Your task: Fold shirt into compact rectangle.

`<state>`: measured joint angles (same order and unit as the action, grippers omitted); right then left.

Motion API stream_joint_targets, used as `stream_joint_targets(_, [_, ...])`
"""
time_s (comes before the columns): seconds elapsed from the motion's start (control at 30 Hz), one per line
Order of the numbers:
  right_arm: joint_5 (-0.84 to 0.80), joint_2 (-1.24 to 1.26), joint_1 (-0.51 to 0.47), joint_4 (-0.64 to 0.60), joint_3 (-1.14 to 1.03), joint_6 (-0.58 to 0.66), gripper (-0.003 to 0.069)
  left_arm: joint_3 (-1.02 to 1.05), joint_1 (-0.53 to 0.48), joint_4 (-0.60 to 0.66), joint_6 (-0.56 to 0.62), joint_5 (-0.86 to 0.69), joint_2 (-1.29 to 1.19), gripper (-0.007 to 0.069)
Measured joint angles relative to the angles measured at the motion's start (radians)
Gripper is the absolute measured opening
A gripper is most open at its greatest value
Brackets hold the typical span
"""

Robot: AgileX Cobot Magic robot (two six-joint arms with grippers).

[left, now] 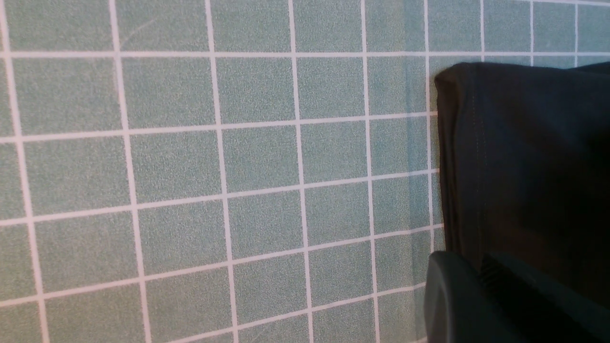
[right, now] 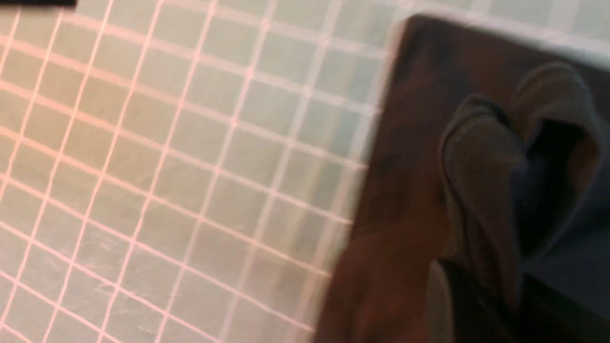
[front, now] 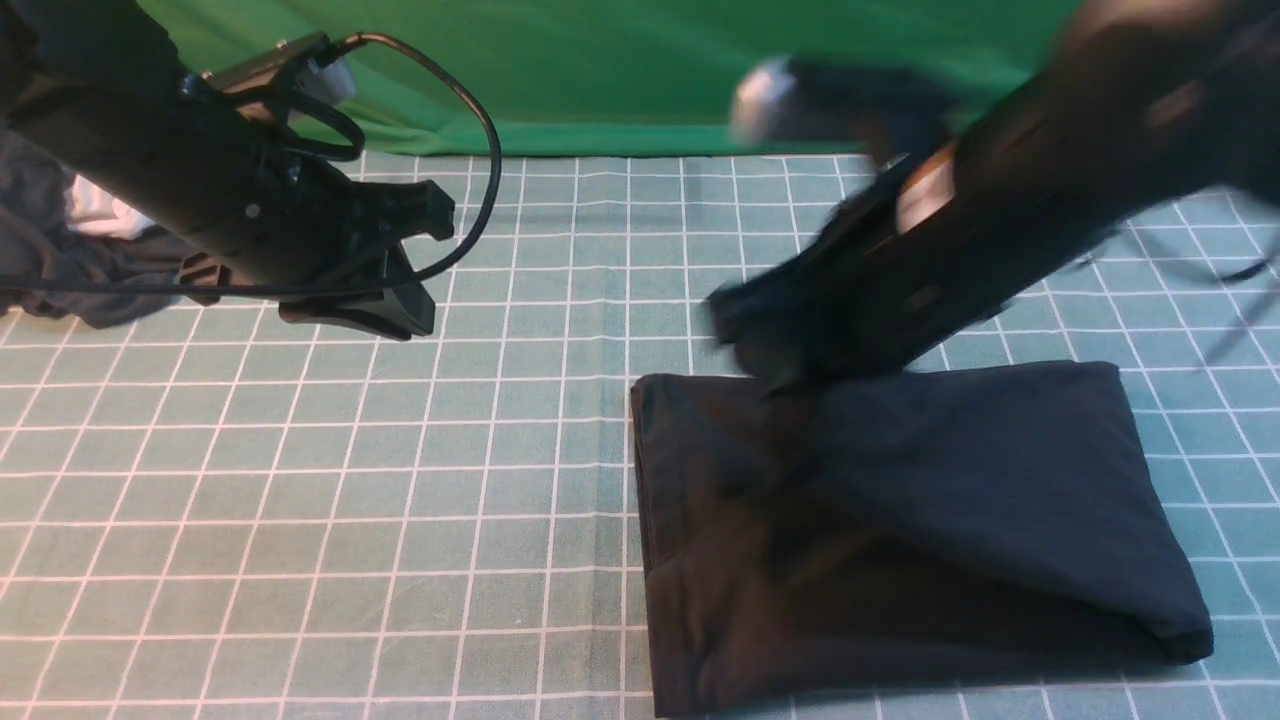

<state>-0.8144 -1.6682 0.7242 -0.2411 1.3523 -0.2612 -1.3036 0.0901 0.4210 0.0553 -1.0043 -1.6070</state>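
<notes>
The black shirt (front: 950, 500) lies folded into a rough rectangle on the right half of the mat, its print hidden. My right gripper (front: 765, 365), blurred by motion, is at the shirt's far left corner. In the right wrist view a ridge of the shirt's cloth (right: 486, 181) rises between the right gripper's (right: 495, 305) fingers, which are shut on it. My left gripper (front: 405, 310) hangs above the mat well left of the shirt, shut and holding nothing. The left wrist view shows the left gripper (left: 486, 286) beside the shirt's (left: 524, 157) folded edge.
A teal mat with a white grid (front: 300, 500) covers the table. A dark grey garment (front: 60, 270) and a white cloth (front: 95, 215) are bunched at the far left edge behind the left arm. A green backdrop (front: 620, 70) closes off the back.
</notes>
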Motion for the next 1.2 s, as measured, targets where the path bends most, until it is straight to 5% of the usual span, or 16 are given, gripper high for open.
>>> stream_joint_targets(0.2, [0.059, -0.100, 0.069, -0.007, 0.000, -0.025, 0.0367, 0.000, 0.000, 0.002, 0.000, 0.003, 0.000, 0.0046])
stream_joint_targets(0.3, [0.048, -0.089, 0.063, -0.008, 0.001, -0.017, 0.0439, 0.000, 0.000, 0.002, 0.000, 0.003, 0.000, 0.0053])
stream_joint_targets(0.37, [0.025, -0.063, 0.050, -0.007, 0.008, 0.006, 0.0413, 0.000, 0.000, 0.002, 0.000, 0.003, 0.000, 0.0059])
stream_joint_targets(0.5, [-0.091, 0.049, -0.008, 0.003, 0.060, 0.104, 0.0165, 0.000, 0.000, 0.002, 0.000, 0.003, 0.000, 0.0066])
stream_joint_targets(0.6, [-0.166, 0.164, -0.059, 0.021, 0.089, 0.159, 0.0051, 0.000, 0.000, 0.002, 0.000, 0.003, 0.000, 0.0069])
stream_joint_targets(0.97, [-0.314, 0.649, -0.155, 0.333, 0.083, 0.236, 0.0020, 0.000, 0.000, 0.002, 0.000, 0.003, 0.000, 0.0081])
stream_joint_targets(1.2, [-0.291, 0.987, -0.155, 0.377, -0.079, 0.249, 0.0021, 0.000, 0.000, 0.002, 0.000, 0.004, 0.000, 0.0088])
